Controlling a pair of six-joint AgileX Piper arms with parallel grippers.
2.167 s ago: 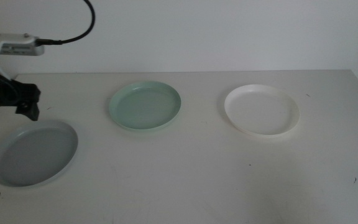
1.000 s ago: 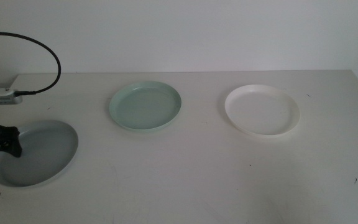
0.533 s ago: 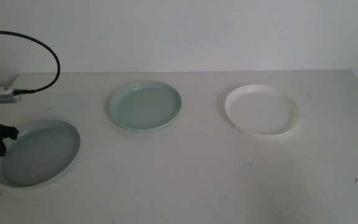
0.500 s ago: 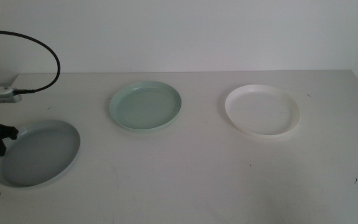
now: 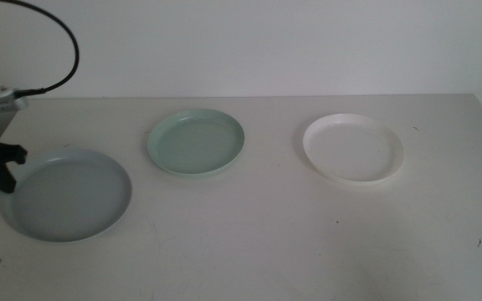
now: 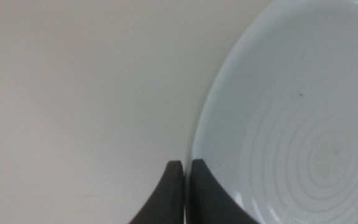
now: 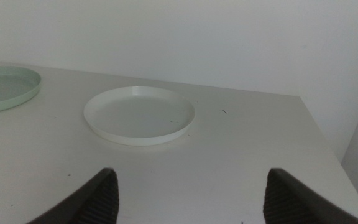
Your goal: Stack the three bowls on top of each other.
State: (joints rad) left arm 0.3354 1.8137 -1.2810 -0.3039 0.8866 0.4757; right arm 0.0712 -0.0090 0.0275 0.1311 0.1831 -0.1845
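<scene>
No bowl stacked yet. Left gripper (image 5: 5,167) clamped on grey bowl (image 5: 69,195) rim — mint bowl (image 5: 196,141), white bowl (image 5: 352,149) lie separate. Right gripper (image 7: 191,193) spread wide, waiting.

The table (image 5: 249,242) was a plain off-white surface meeting a pale wall. The green bowl (image 5: 196,141) sat on it toward the back. The white bowl (image 5: 352,149) lay well to the right of the green one, and the grey bowl (image 5: 67,194) to its left and nearer the camera.
</scene>
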